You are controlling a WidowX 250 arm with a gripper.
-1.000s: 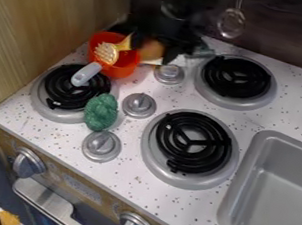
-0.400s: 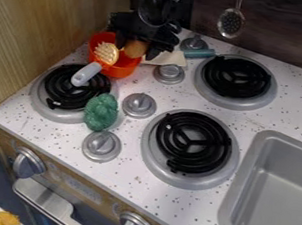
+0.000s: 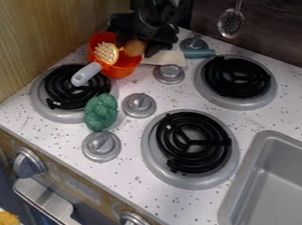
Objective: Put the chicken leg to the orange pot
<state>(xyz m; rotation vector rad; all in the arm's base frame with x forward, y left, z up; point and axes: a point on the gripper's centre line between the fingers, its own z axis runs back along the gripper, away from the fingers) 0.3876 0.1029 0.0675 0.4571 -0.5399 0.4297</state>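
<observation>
Camera view: the end effector (image 3: 141, 43) hangs down by the orange pot (image 3: 122, 71). The chicken leg (image 3: 133, 48) is at its rim; I can't tell if it's pinched. A brush (image 3: 106, 53) leans in the pot.

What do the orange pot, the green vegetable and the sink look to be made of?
Orange pot: probably smooth plastic, evenly coloured with a slight sheen.
Green vegetable: likely moulded plastic or rubber; bumpy surface, one solid colour.
Sink: grey with soft rounded edges; painted plastic or metal, can't tell which.
</observation>
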